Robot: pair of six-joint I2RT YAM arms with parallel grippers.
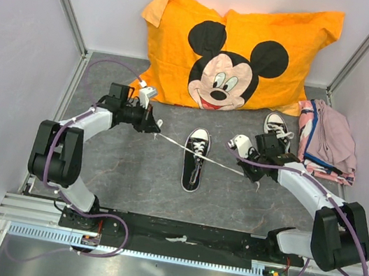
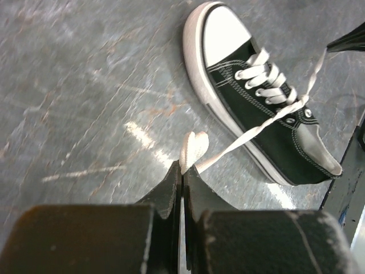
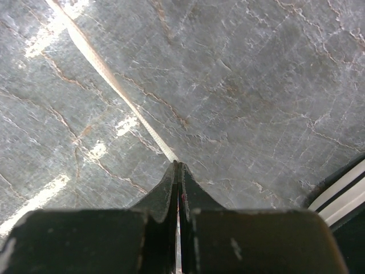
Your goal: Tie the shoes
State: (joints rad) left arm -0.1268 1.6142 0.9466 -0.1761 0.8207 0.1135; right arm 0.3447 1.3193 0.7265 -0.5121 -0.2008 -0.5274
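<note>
the left hand [image 2: 182,173] is clenched on the left lace [image 2: 245,136], a small fold of its end poking out past the fingertips. the right hand [image 3: 177,166] is clenched on the right lace [image 3: 105,74], which runs off in a flat white band over the grey tabletop [image 1: 129,171]. seen from above, the two laces stretch out to either side in a nearly straight line, meeting at the top eyelets of the shoe [image 1: 195,160]. that shoe lies mid-tabletop between the arms, its toe pointing away from the bases. where the laces cross at the tongue, it cannot be told whether a knot has formed. the second shoe [image 1: 276,128] stands further back on the right, just behind the right hand and beside a heap of pink cloth [image 1: 329,141]. an orange cartoon-mouse pillow [image 1: 234,54] leans against the back wall.

the laces look thin, soft and limp, likely to slip through a loose pinch. the little shoe seems light enough to slide if one side pulls harder. for loops, a hold nearer the eyelets should serve better than the far ends.
</note>
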